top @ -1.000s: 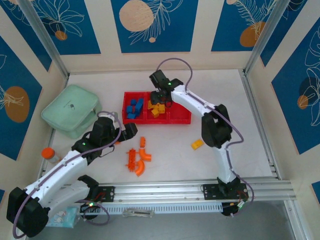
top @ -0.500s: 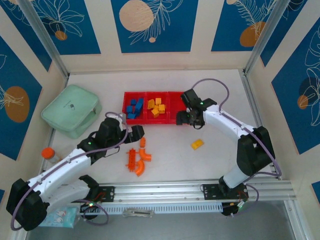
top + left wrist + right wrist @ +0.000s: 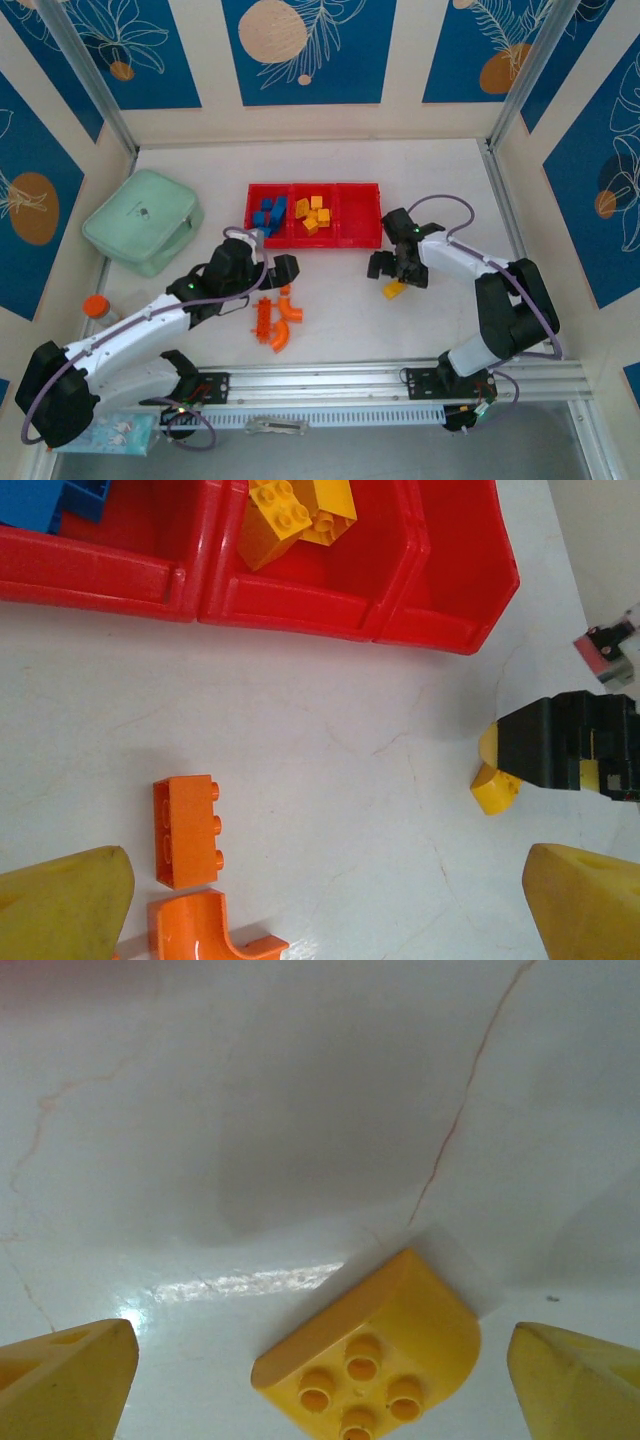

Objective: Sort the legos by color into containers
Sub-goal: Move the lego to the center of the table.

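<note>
Yellow brick: small yellow plastic lego (image 3: 370, 1360) with four studs and one rounded corner; lies loose on the white tabletop (image 3: 250, 1110), outside the tray, near its right end in the overhead view (image 3: 394, 290).
Facing: studs up toward the wrist camera; rounded corner turned to the fingertip (image 3: 570, 1380) at that view's right edge.
Long axis: follows the straight edge, running diagonally from lower left to upper right in the right wrist view, so skewed against the line between the fingertips.
Right gripper (image 3: 320, 1360): spread wide, one fingertip either side of the brick, pinching nothing; no contact visible.
Risk, skew: closing now would likely press on a corner and the curve rather than flat faces; could spin the brick or squeeze it out.
Risk, offset: sits nearer one fingertip than the other; that one would meet it first and shove it along the smooth table.
Destination: middle compartment of the long shallow red plastic tray (image 3: 315, 245), where the yellow bricks (image 3: 312, 213) lie; blue bricks (image 3: 268, 217) in the left one, right one bare.
Risk, drop: a weak pinch could let it fall short of the tray or into the wrong compartment.
Left gripper (image 3: 325, 910): spread, holding nothing, above the orange bricks (image 3: 187, 832); well apart from the right arm's work.
</note>
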